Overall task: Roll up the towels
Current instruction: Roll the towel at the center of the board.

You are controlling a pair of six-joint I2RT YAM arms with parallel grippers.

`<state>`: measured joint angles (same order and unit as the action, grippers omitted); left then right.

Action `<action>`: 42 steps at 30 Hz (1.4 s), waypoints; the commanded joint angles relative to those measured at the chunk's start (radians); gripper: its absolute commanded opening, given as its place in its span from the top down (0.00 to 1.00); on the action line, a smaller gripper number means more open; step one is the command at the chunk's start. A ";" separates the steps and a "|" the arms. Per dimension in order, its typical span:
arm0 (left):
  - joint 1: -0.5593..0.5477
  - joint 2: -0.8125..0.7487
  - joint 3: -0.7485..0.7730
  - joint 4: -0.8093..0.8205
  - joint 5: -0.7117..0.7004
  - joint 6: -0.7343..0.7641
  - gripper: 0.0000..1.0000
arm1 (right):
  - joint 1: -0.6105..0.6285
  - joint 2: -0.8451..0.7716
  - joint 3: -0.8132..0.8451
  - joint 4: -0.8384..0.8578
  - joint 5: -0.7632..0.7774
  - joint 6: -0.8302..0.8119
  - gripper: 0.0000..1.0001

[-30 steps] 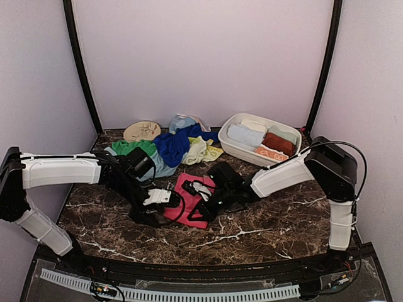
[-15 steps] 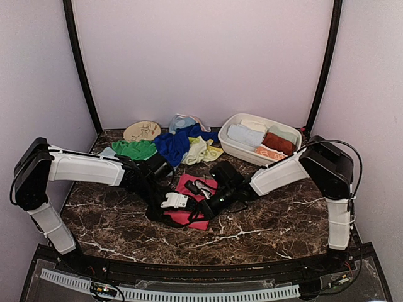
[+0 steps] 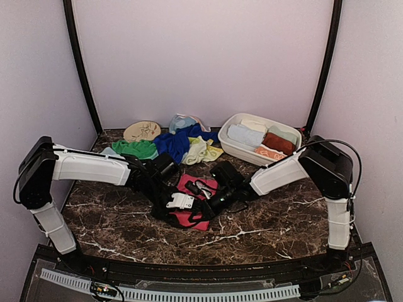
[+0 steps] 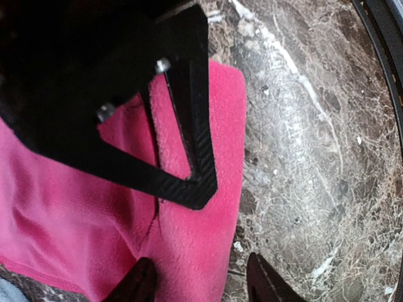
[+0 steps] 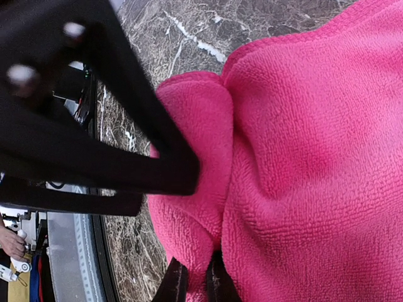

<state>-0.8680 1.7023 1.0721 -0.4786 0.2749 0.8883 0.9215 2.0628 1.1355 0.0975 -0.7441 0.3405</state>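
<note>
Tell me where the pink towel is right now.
Top view: the pink towel lies at centre front of the table, under the left gripper and right gripper, in front of the loose towel pile and left of the white basin.

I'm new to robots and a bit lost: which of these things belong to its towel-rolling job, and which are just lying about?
Job: pink towel; green towel; royal blue towel; lime-yellow towel; pale blue towel; rolled towels; white plastic basin.
Lying about: tan patterned disc.
</note>
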 commanded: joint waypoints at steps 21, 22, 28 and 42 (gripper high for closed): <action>0.092 0.113 0.076 -0.273 0.204 -0.084 1.00 | -0.013 -0.402 -0.363 0.256 0.431 -0.028 0.06; 0.092 0.115 0.086 -0.307 0.220 -0.083 1.00 | -0.012 -0.443 -0.380 0.239 0.478 -0.058 0.00; 0.088 0.152 0.132 -0.414 0.276 -0.088 1.00 | 0.025 -0.794 -0.564 0.308 1.012 -0.105 0.00; 0.168 0.386 0.234 -0.482 0.361 -0.138 1.00 | 0.315 -0.807 -0.658 0.349 1.152 -0.690 0.05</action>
<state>-0.7200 2.0056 1.3071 -0.9195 0.6334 0.7792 1.0985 1.1946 0.5056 0.3954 0.3286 -0.0242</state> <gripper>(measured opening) 0.059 0.977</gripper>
